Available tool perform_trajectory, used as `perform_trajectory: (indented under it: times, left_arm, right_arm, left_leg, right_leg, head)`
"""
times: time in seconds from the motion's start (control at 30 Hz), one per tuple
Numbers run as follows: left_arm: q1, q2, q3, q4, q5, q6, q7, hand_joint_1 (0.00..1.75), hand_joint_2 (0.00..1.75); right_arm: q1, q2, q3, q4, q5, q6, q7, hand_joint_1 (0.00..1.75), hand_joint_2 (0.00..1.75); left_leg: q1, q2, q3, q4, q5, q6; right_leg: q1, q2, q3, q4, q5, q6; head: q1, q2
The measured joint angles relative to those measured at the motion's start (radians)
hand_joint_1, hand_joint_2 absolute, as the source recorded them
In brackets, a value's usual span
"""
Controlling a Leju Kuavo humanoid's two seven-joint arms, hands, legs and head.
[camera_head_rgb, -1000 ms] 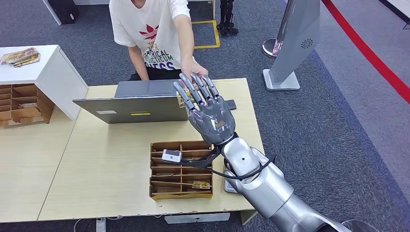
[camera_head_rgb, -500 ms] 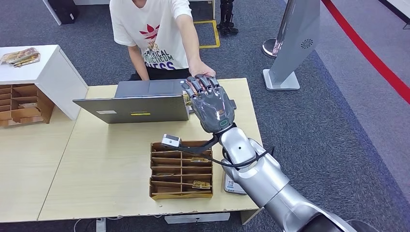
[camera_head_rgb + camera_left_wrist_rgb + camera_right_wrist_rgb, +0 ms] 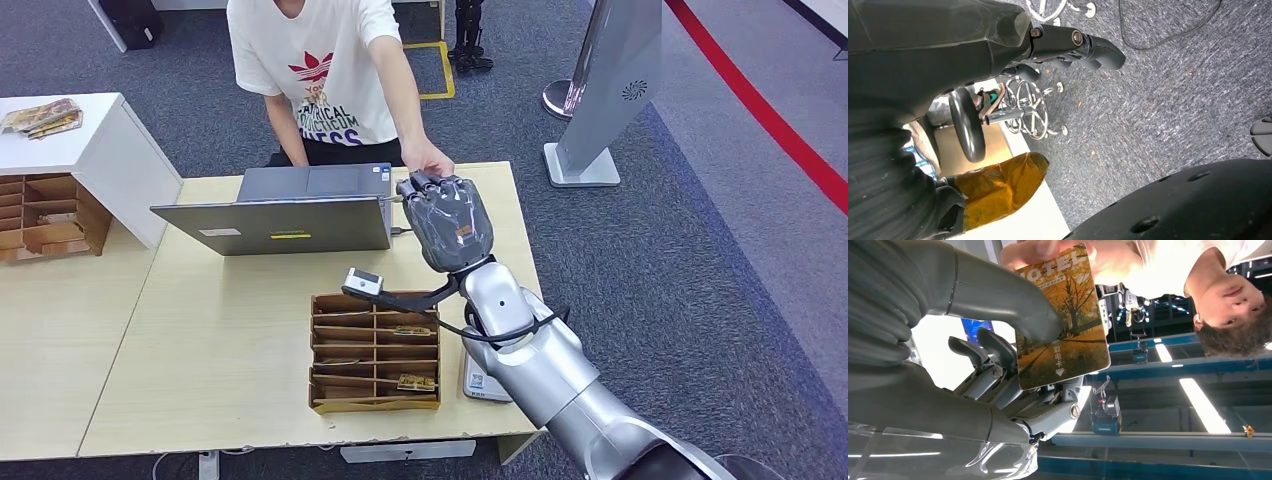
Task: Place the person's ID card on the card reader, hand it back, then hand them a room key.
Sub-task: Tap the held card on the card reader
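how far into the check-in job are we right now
Late stage, it seems. The right robot hand pinches a card printed with a hotel picture, likely the room key, reached over the table to the person's hand, which also grips it. The ID steps cannot be confirmed here. Still to do: draw back once the person lets go.

Bright, even light (ceiling-strip glare)

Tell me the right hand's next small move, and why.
Probably keep closing on the card and wait for the person to let go before drawing back. The right hand pinches it with thumb and fingers, but the person's hand holds its far edge.
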Motion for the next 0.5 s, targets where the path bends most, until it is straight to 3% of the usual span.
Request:
perform_trajectory:
  times: [0.17, 0.27, 0.33, 0.5]
  left_arm:
    - [0.0, 0.0, 0.0, 0.0, 0.005, 0.003, 0.001, 0.0, 1.75]
    - [0.0, 0.001, 0.0, 0.0, 0.017, 0.006, 0.001, 0.0, 1.75]
    - [0.001, 0.001, 0.0, 0.0, 0.029, 0.01, 0.0, 0.0, 1.75]
    - [0.01, 0.004, 0.0, 0.0, 0.067, 0.02, -0.015, 0.0, 1.75]
  right_arm:
    - [0.018, 0.003, -0.016, 0.002, -0.051, 0.001, -0.027, 1.75, 1.75]
    - [0.045, 0.011, -0.031, -0.009, -0.158, 0.023, -0.079, 1.75, 1.75]
    - [0.074, 0.018, -0.044, -0.04, -0.323, 0.091, -0.139, 1.75, 1.75]
    - [0.178, 0.034, -0.085, -0.197, -0.903, 0.406, -0.236, 1.75, 1.75]
  left_leg:
    - [0.0, 0.0, 0.0, 0.0, 0.0, 0.0]
    - [0.0, 0.0, 0.0, 0.0, 0.0, 0.0]
    - [0.0, 0.0, 0.0, 0.0, 0.0, 0.0]
    - [0.0, 0.0, 0.0, 0.0, 0.0, 0.0]
  right_leg:
    - [0.0, 0.0, 0.0, 0.0, 0.0, 0.0]
    - [0.0, 0.0, 0.0, 0.0, 0.0, 0.0]
    - [0.0, 0.0, 0.0, 0.0, 0.0, 0.0]
    - [0.0, 0.0, 0.0, 0.0, 0.0, 0.0]
  head:
    - [0.0, 0.0]
    - [0.0, 0.0]
    - [0.0, 0.0]
    - [0.0, 0.0]
